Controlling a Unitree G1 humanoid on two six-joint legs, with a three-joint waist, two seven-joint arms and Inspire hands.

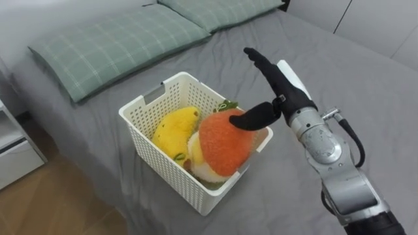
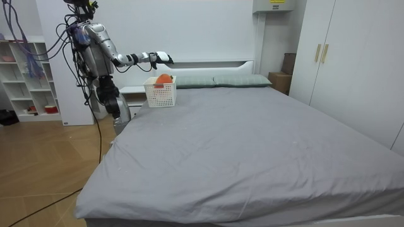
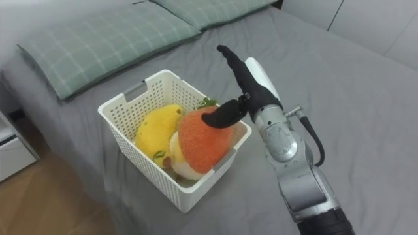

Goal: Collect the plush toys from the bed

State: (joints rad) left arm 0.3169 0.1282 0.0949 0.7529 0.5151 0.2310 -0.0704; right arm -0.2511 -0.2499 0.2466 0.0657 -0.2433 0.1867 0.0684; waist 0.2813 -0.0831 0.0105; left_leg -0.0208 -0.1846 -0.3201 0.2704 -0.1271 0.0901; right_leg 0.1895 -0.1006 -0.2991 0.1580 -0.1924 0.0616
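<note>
A white lattice basket (image 1: 171, 183) sits on the grey bed (image 1: 366, 85) near its head edge, just short of the green checked pillows (image 1: 111, 42). Inside it, a fuzzy orange-red round toy (image 1: 222, 149) with a pale underside and a bit of green leaf stands highest, against the wall nearest the arm; a smooth yellow banana-like toy (image 1: 175, 129) leans beside it. The right hand (image 1: 279, 83) hovers over the basket's rim, fingers straight and spread wide, holding nothing, thumb in the air above the orange toy. The robot stands at the bed's head corner.
</note>
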